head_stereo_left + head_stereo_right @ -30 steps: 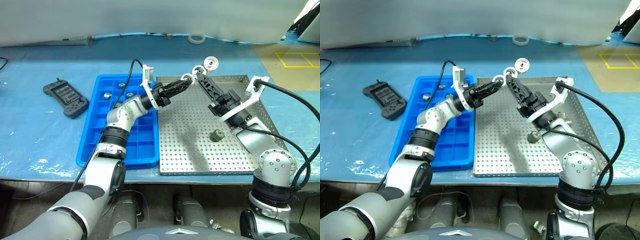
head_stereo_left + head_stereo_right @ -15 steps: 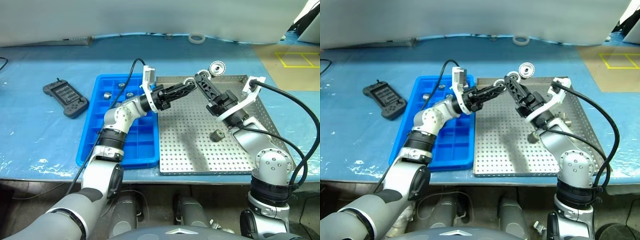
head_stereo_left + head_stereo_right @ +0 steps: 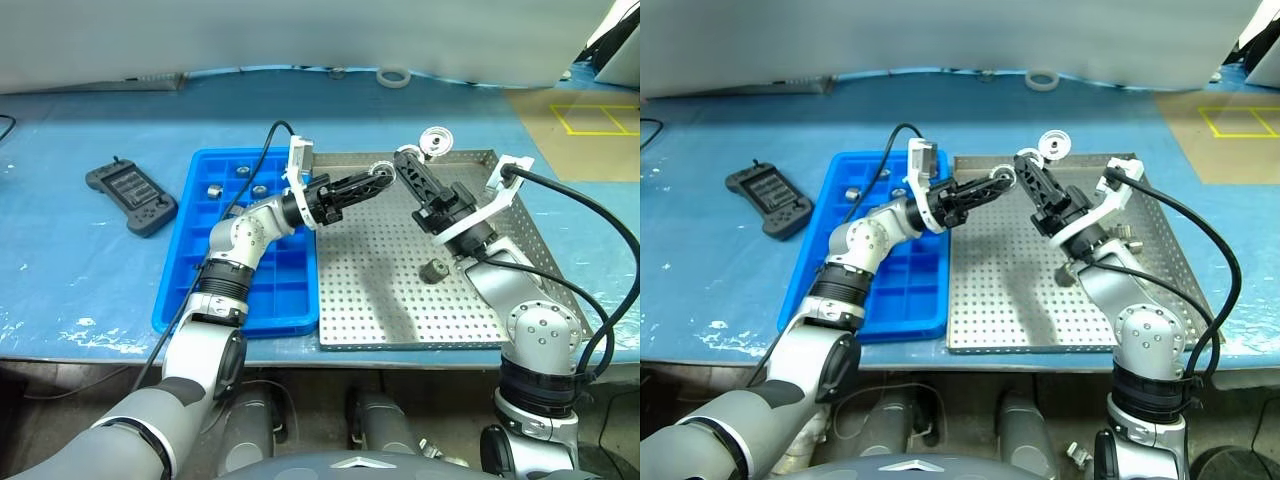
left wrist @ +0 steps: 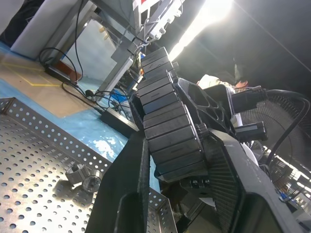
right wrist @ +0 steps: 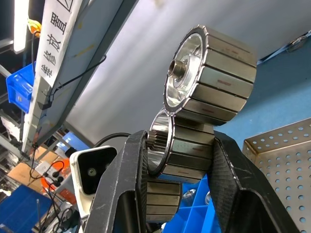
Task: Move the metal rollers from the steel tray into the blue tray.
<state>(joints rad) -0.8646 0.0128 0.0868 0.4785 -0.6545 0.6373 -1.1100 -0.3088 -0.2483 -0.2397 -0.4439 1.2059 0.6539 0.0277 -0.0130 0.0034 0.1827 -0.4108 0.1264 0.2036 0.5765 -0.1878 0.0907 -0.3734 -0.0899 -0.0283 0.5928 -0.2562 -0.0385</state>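
A short stack of metal rollers [image 3: 435, 140] clinging together hangs in the air over the far edge of the steel tray [image 3: 380, 300]. My left gripper [image 3: 372, 180] is shut on the stack's lower end, and its ribbed rollers [image 4: 167, 126] sit between the fingers. My right gripper [image 3: 405, 160] is shut on the middle roller [image 5: 187, 141], and one more roller [image 5: 209, 90] stands above its fingertips. A few rollers lie on the steel tray beside my right arm. The blue tray [image 3: 200, 290] at the left holds three rollers [image 3: 213, 188] in its far compartments.
A black handheld controller [image 3: 132, 198] lies on the blue table sheet left of the blue tray. A white tape ring [image 3: 393, 75] sits at the far edge of the table. Two loose rollers [image 4: 80, 174] rest near the steel tray's rim. Cables trail from both wrists.
My right gripper, open a second ago, has shut on the rollers. The top roller has shifted a little to the right and lower. The left gripper keeps its grip.
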